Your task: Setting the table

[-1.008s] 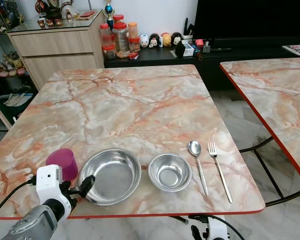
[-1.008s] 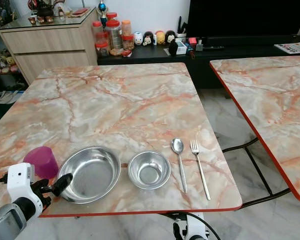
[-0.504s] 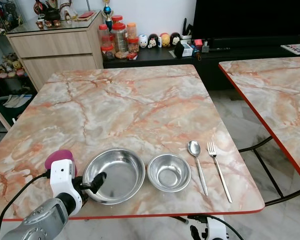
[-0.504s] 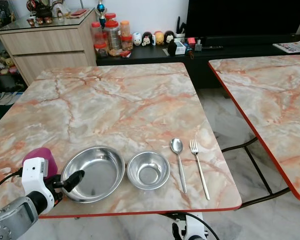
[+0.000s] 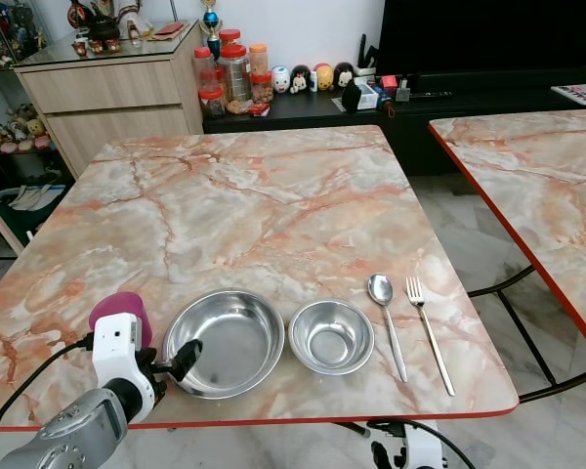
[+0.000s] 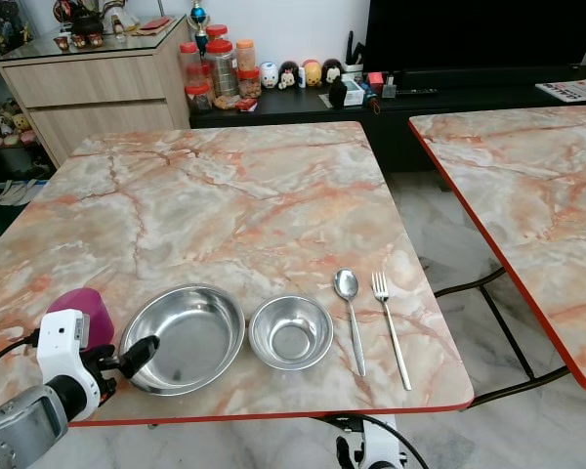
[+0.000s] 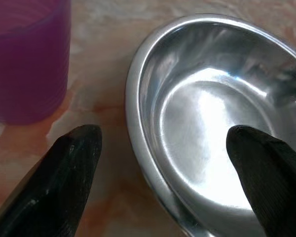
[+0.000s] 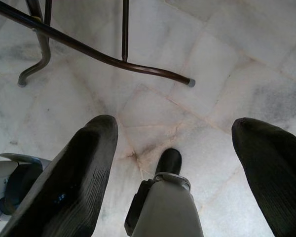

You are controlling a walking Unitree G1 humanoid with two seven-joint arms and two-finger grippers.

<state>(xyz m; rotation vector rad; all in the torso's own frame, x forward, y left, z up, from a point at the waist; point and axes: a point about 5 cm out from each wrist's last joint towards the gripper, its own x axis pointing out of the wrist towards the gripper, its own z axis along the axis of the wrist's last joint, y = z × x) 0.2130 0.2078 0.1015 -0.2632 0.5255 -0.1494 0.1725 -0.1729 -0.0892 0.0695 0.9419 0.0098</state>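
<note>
A marble-patterned table with a red edge is seen from above, and the place setting is laid out along its near edge. A large steel bowl is placed near the middle of the near edge, a small steel bowl is set just beside it on the right, and a spoon and a fork are laid side by side, apart from each other, nearer the near right corner. A purple cup is stood to the left of the large bowl, close to it but not touching it. The left gripper is held at the near left rim of the large bowl with its jaws spread: one finger is placed outside the rim on the table top, between bowl and cup, and the other is seen over the bowl's hollow; nothing is grasped. The right gripper is hung below the table over a pale tiled floor, with its jaws released and nothing between them. A second marble table is seen to the right, well apart, and a wooden cabinet is seen beyond the far edge.
</note>
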